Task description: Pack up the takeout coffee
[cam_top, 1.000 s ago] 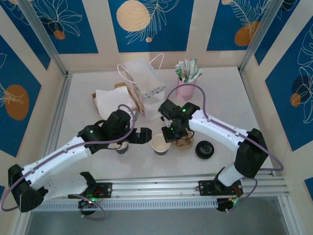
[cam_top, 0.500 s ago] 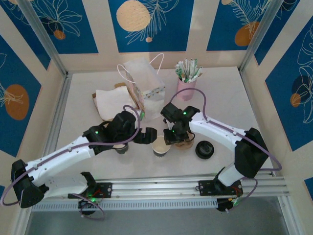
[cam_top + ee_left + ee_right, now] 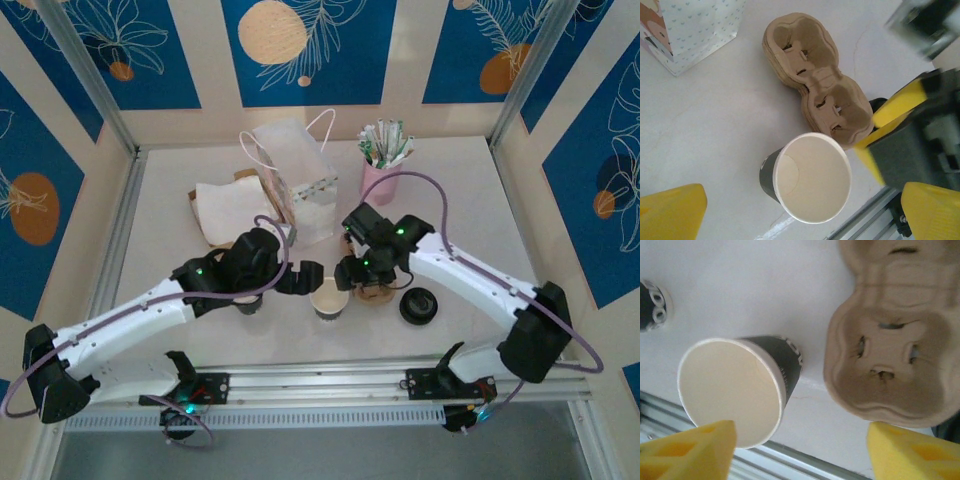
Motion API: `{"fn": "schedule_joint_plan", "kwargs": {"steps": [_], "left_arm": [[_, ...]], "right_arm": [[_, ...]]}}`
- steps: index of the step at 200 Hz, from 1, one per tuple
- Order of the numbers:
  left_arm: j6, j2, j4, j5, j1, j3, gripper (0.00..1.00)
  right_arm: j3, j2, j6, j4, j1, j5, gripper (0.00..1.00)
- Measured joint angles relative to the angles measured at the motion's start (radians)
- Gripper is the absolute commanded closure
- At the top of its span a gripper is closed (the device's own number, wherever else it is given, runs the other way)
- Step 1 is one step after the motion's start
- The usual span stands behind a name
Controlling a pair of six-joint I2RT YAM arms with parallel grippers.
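1. Loose lid lay on bench [image 3: 460, 200], just right of carrier [image 3: 378, 293].
2. Carrier wells were empty; cup [image 3: 329, 297] beside it was empty too.
3. Left gripper [image 3: 300, 279] and right gripper [image 3: 352, 272] were both released, grasping nothing.

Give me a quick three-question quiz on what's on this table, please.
1. True or false: the paper cup between the two arms has a lid on it.
2. What lies right beside that cup? A) a cardboard cup carrier B) a spoon C) a plate
3. Fill in: the left gripper stands ____ (open or shut).

Key: 1 false; 2 A; 3 open.
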Motion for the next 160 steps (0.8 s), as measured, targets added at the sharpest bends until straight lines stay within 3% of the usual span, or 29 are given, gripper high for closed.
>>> {"fn": "schedule_joint_plan", "kwargs": {"steps": [37,95,160], "left_arm": [[0.018,0.042,0.002,-0.003,-0.013,0.027,0.00],[0.023,0.100,0.029,0.001,-0.028,0.046,0.00],[0.048,0.130,0.037,0.008,-0.031,0.048,0.00]], "right_arm": [[-0.085,-0.141,0.041,0.000,-0.140,0.043,0.00],[-0.227,-0.223,0.189,-0.032,-0.352,0.121,0.01],[-0.336,-0.281,0.298,-0.062,-0.368,0.150,0.01]]}}
